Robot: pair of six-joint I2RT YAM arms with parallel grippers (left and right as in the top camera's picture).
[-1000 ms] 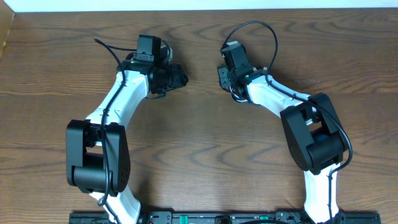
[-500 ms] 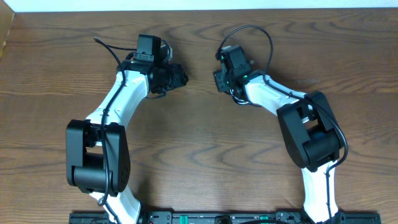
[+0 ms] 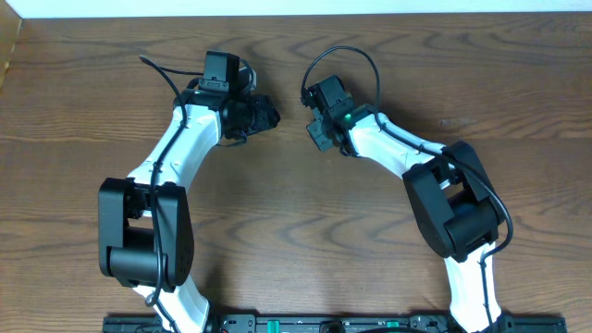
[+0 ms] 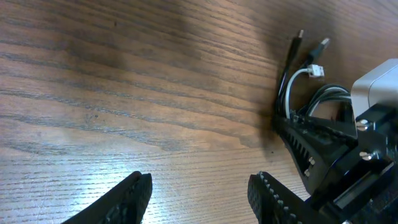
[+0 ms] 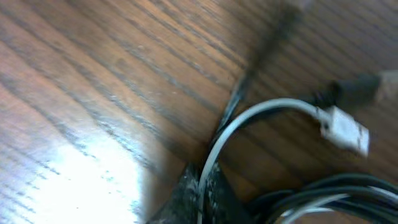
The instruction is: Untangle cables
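Note:
The tangled cables (image 4: 308,93) lie in a small bundle on the wooden table, black strands mixed with a white cable (image 5: 261,115) that ends in a white plug (image 5: 344,130). My right gripper (image 5: 202,180) is shut on the white cable just behind its curve, and the black strands (image 5: 323,199) bunch to its right. From overhead the right gripper (image 3: 315,129) covers most of the bundle. My left gripper (image 4: 202,194) hangs open over bare wood to the left of the bundle, with nothing between its fingers (image 4: 134,196). In the overhead view the left gripper (image 3: 265,116) faces the right one across a short gap.
Loose black plug ends (image 4: 300,37) stick out from the bundle's far side. The right arm's own wiring loop (image 3: 342,57) arches above its wrist. The table's back edge (image 3: 296,15) runs along the top, and a box corner (image 3: 9,42) sits at the far left.
My right gripper has moved left toward the left gripper and has shut on the white cable. The left arm has stayed still and open.

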